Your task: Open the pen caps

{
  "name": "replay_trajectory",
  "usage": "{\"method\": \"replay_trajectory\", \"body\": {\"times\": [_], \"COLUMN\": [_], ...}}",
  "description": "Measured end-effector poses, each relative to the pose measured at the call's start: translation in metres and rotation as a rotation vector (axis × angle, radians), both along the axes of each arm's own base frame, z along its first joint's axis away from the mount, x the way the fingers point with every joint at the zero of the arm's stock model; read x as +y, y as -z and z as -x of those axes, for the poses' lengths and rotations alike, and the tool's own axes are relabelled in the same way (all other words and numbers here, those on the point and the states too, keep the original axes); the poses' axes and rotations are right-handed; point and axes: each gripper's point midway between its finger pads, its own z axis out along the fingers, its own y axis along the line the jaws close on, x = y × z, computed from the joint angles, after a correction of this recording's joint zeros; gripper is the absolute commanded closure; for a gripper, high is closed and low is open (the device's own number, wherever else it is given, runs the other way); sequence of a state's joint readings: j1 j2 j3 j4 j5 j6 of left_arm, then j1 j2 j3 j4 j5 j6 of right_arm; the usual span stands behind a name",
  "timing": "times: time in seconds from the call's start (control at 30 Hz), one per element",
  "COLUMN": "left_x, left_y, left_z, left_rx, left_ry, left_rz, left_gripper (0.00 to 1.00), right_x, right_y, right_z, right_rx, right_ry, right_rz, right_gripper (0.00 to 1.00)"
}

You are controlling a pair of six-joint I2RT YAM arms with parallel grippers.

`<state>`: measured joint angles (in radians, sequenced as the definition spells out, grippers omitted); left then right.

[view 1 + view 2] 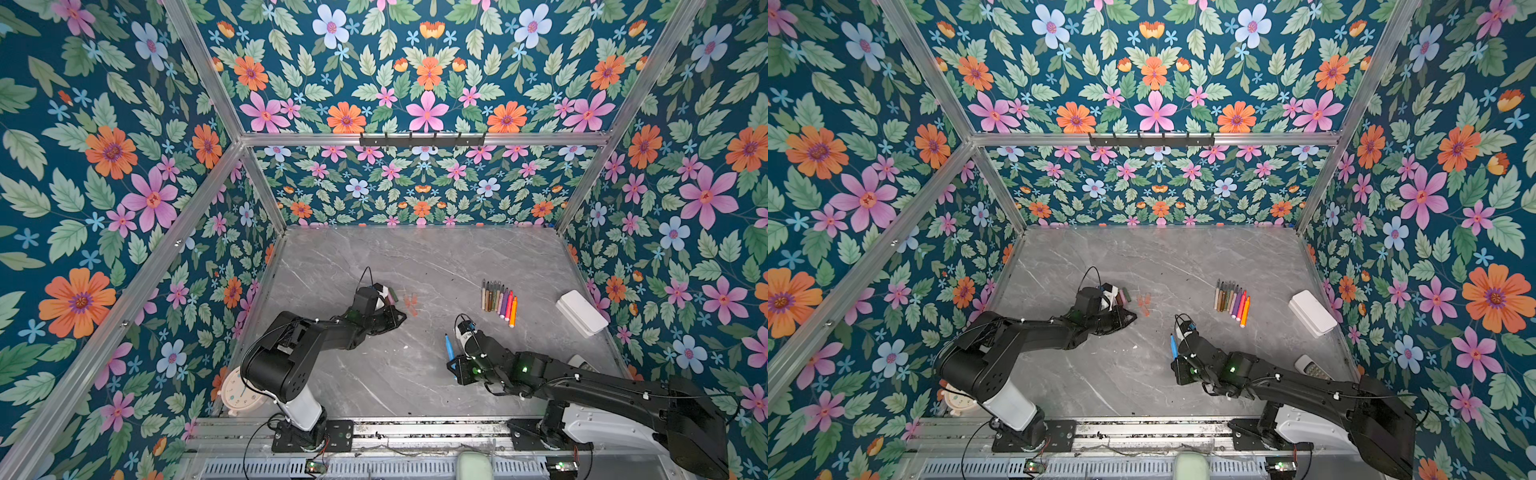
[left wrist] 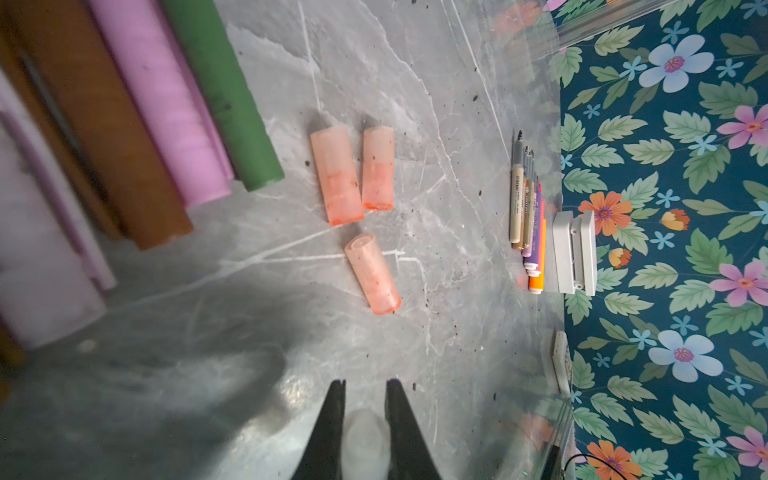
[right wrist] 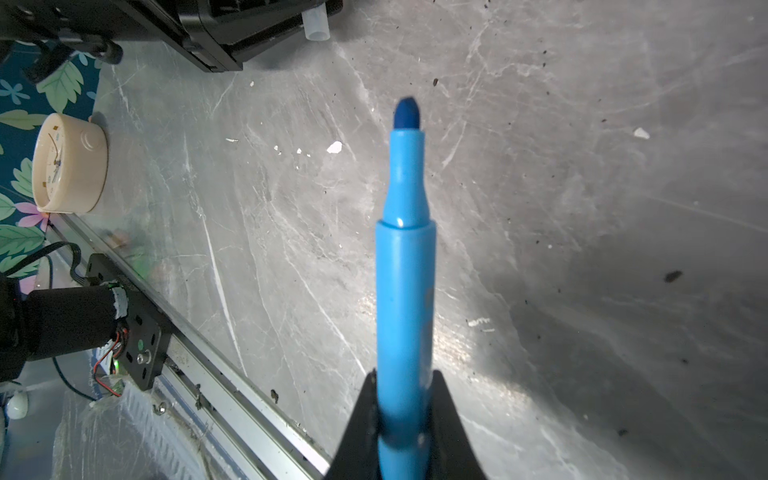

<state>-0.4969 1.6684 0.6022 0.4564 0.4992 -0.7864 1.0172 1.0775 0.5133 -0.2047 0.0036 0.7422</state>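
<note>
Pen caps (image 2: 376,166): three transl. orange caps (image 2: 337,174) are seen loose on the bench (image 2: 436,104), centre of the left wrist view, just ahead of the L jaws. Green cap (image 2: 224,95), pink cap (image 2: 166,104) and brown cap (image 2: 95,124) lie upper left. L jaws are closed on a whitish cap (image 2: 365,432) (blurred). R jaws are clamped on the blue pen (image 3: 405,257), nib bare, long axis in line w/ the jaws, nib toward top of frame in both top views. Other pens (image 1: 500,305) are rowed right of centre, up-right of the R jaws and apart from them; R arm is nearer. Judged: blue pen done. Next, cap to be dropped by the loose pile ahead; pen to be laid beside the row, approx. parallel.
</note>
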Motion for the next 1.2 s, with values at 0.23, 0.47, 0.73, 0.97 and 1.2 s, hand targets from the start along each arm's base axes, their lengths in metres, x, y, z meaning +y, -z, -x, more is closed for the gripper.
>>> {"method": "replay_trajectory", "body": {"times": [0.23, 0.47, 0.73, 0.97, 1.2], "left_x": [-0.001, -0.003, -0.002, -0.003, -0.003], "left_y": [0.003, -0.001, -0.003, -0.011, -0.027], "left_z": [-0.002, -0.005, -0.006, -0.007, 0.005], "left_rx": [0.006, -0.005, -0.01, -0.028, -0.049], "left_ry": [0.0, 0.001, 0.0, 0.0, 0.002], "left_rz": [-0.003, 0.0, 0.0, 0.009, 0.043], "left_gripper": [0.77, 0.75, 0.75, 0.75, 0.75], "right_x": [-0.001, -0.001, -0.004, -0.01, -0.013], "right_y": [0.002, 0.003, -0.001, -0.004, -0.001], "right_z": [0.0, 0.0, 0.0, -0.001, -0.001], "right_rx": [0.005, 0.006, -0.005, -0.014, -0.005], "right_ry": [0.007, 0.008, 0.014, 0.028, 0.034], "right_rz": [0.004, 0.007, 0.003, 0.01, 0.022], "right_gripper": [1.0, 1.0, 1.0, 1.0, 1.0]}}
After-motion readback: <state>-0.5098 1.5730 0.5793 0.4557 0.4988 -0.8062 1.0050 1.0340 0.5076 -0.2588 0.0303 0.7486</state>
